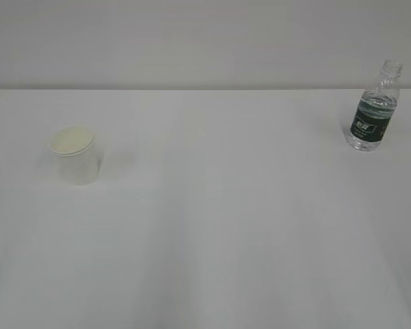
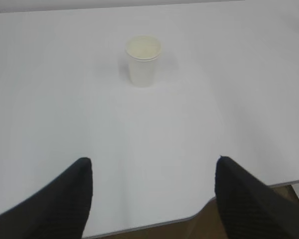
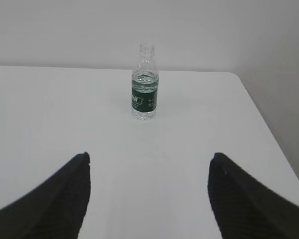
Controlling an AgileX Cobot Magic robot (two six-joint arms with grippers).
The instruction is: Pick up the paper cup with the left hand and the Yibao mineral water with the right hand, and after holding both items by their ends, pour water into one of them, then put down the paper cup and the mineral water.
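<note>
Nothing is picked up yet. The paper cup (image 1: 74, 155) stands upright on the left of the white counter (image 1: 212, 226), and the water bottle (image 1: 375, 110), uncapped and partly filled, stands far off at the back right near the counter's edge. The left claw (image 2: 152, 196) and right claw (image 3: 148, 194) both hang spread and empty, each well short of its target. Grasping, pouring and setting down all remain. Bare counter lies between the two.

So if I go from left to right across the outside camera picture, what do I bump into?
cup → bottle, both standing on the white table.
</note>
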